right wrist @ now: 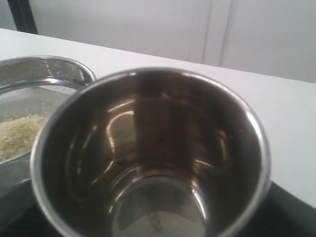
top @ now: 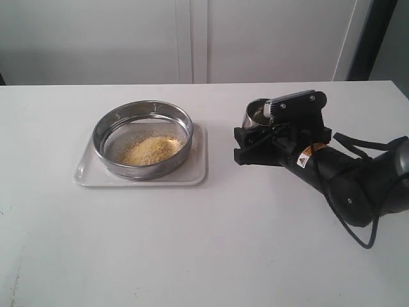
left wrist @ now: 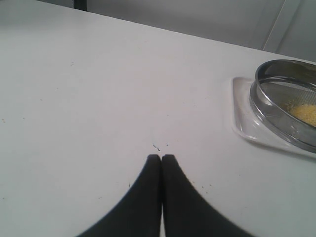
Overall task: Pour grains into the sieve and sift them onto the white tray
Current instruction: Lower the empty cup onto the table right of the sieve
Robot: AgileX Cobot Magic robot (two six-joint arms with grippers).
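Open table (top: 220, 211) between sieve (top: 144, 173) and steel cup (top: 255, 114)

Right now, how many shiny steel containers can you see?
2. The wide round steel sieve sits on the flat white tray at left; the small rounded steel cup is at right, in the robot's right hand. Nothing seems hidden.

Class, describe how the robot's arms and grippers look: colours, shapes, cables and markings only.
The right arm is black, with rounded tubular segments, loose black cables trailing beside it, a small triangular warning sticker and a silver-grey boxy module on top. The left gripper has smooth black jaws that curve and taper.
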